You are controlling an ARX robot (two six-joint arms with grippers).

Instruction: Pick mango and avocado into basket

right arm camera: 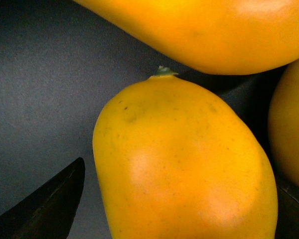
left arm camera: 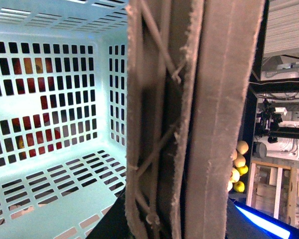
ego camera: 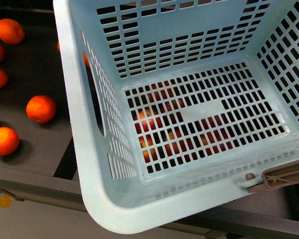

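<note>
The light teal basket [ego camera: 94, 189] fills most of the front view, tilted, and nothing lies on its slotted floor. My left gripper [left arm camera: 174, 224] is shut on its brown ribbed handle [left arm camera: 189, 114], which also shows at the basket's near right corner [ego camera: 284, 177]. In the right wrist view a smooth yellow-orange mango [right arm camera: 184, 164] lies on a dark grey surface. My right gripper [right arm camera: 174, 214] is open, with one black finger [right arm camera: 50, 204] on each side of the mango. The avocado is out of view.
Two more yellow-orange mangoes [right arm camera: 204, 30] [right arm camera: 294, 129] lie close against the first. Several oranges [ego camera: 41, 108] sit on the dark shelf left of the basket. Red fruit [ego camera: 164, 124] shows through the basket's floor slots. Pale yellow fruit [left arm camera: 237, 167] is stacked beyond the handle.
</note>
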